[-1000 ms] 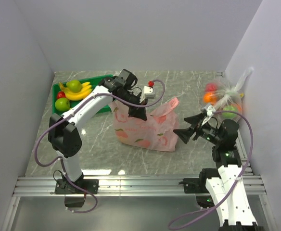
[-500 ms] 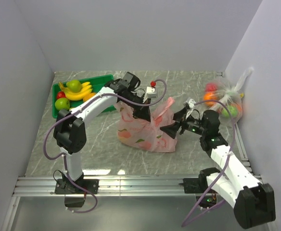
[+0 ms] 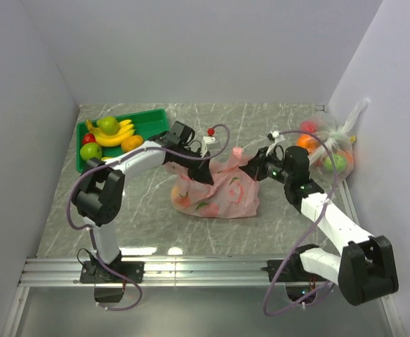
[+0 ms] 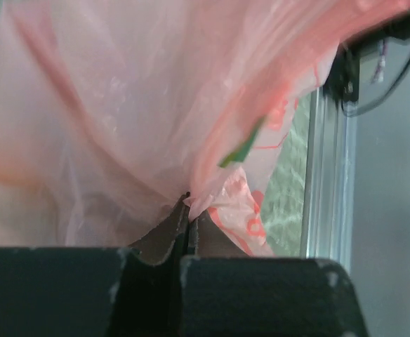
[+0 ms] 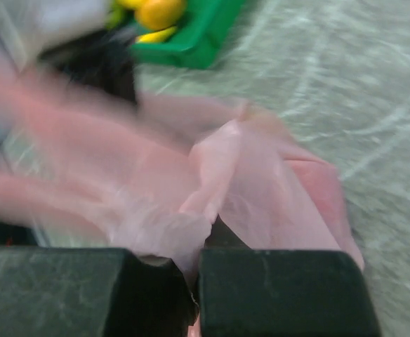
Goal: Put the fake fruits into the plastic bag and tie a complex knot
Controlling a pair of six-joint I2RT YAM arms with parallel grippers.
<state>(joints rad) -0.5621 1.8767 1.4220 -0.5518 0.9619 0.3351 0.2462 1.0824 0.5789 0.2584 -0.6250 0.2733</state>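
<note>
Quick count: one pink plastic bag [image 3: 215, 191] in the middle, one green tray [image 3: 151, 121] far left with two green apples [image 3: 107, 125] [image 3: 90, 151], one banana bunch [image 3: 118, 133], one orange fruit [image 3: 131, 143], one red fruit [image 3: 88, 139]. One clear bag [image 3: 329, 146] far right. Two robot arms [image 3: 131, 163] [image 3: 324, 210].

Middle: the crinkly translucent pink plastic bag [image 3: 219, 193] blocked it, with my left gripper [image 4: 184, 210] and right gripper [image 5: 199, 246] both clamped on it.
Far left: the green plastic tray [image 3: 152, 116] of fake fruits [image 3: 112, 132] barred the corner.
Far right: a clear colourless bag [image 3: 331, 144] crowded the wall.
Far middle: bare grey marbled table [image 3: 261, 119] lay open.
Near edge: an open strip ran before the bag.
</note>
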